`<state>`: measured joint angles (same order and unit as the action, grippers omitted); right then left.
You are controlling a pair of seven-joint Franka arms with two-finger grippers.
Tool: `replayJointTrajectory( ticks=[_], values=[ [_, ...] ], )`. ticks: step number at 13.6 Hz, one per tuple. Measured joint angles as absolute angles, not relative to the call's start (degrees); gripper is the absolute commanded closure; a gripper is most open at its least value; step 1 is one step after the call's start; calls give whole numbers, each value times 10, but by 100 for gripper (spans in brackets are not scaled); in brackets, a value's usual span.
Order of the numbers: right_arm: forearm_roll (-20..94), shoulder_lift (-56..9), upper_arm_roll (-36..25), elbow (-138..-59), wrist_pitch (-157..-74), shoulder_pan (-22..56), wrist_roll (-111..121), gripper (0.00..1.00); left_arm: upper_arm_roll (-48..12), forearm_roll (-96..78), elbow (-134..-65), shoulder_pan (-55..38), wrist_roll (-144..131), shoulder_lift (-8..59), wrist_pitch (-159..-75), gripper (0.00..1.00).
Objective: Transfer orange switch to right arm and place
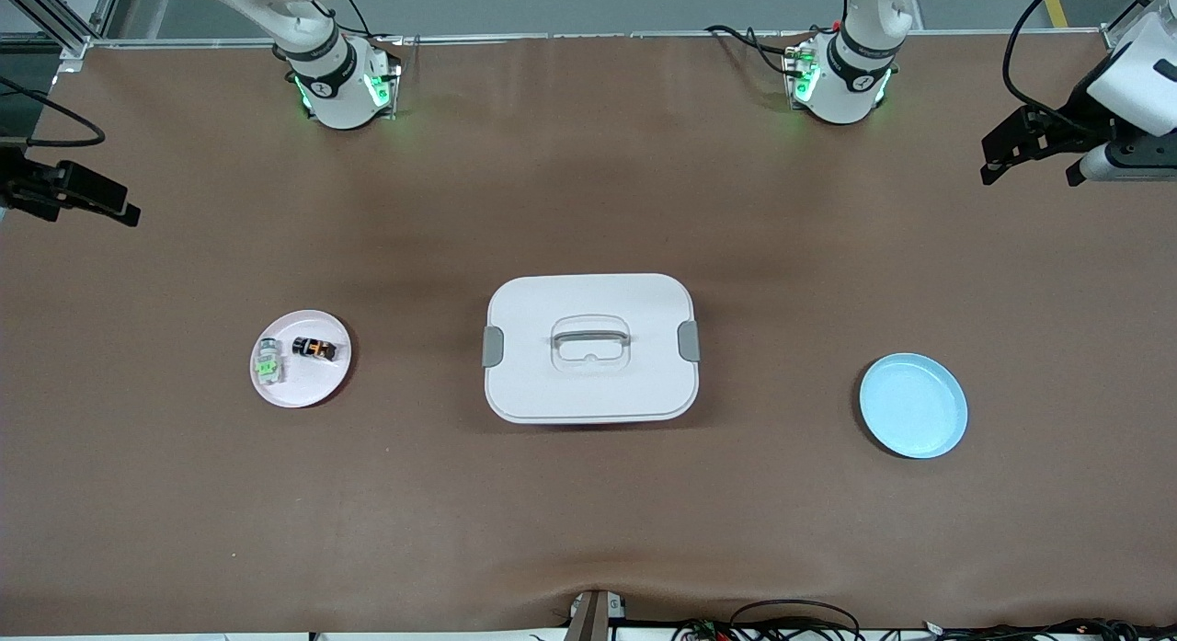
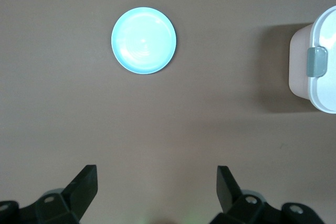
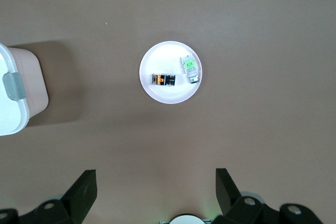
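Note:
The orange switch (image 1: pixel 315 349), a tiny black block with an orange middle, lies on a small white plate (image 1: pixel 313 388) toward the right arm's end of the table. It also shows in the right wrist view (image 3: pixel 164 80) on that plate (image 3: pixel 168 51). My right gripper (image 1: pixel 110 206) hangs open and empty high over the table's edge at that end; in its wrist view (image 3: pixel 156 187) the jaws stand wide apart over bare table. My left gripper (image 1: pixel 1030 167) hangs open and empty high over the left arm's end, jaws wide apart in its wrist view (image 2: pixel 157 187).
A pale clear part with a green centre (image 1: pixel 268 362) lies beside the switch on the same plate. A white lidded box (image 1: pixel 589 347) with a handle stands mid-table. A light blue plate (image 1: pixel 913 405) lies toward the left arm's end, also in the left wrist view (image 2: pixel 144 40).

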<state>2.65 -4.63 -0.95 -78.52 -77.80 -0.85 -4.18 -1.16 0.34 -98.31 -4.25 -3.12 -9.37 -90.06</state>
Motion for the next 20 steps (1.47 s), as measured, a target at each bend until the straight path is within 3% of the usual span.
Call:
replayJointTrajectory(
  ticks=[7, 13, 20],
  values=[
    [28, -27, -11, -815, -783, -8, -42, 0, -11, 3, -977, -41, -31, -92, -902, 0],
    [30, 20, -19, -887, -819, -5, -42, 0, -11, 3, -954, -40, -28, -79, -902, 0],
    [32, 26, -20, -897, -822, 1, -42, 0, -11, 3, -949, -40, -26, -73, -902, 0]
  ],
)
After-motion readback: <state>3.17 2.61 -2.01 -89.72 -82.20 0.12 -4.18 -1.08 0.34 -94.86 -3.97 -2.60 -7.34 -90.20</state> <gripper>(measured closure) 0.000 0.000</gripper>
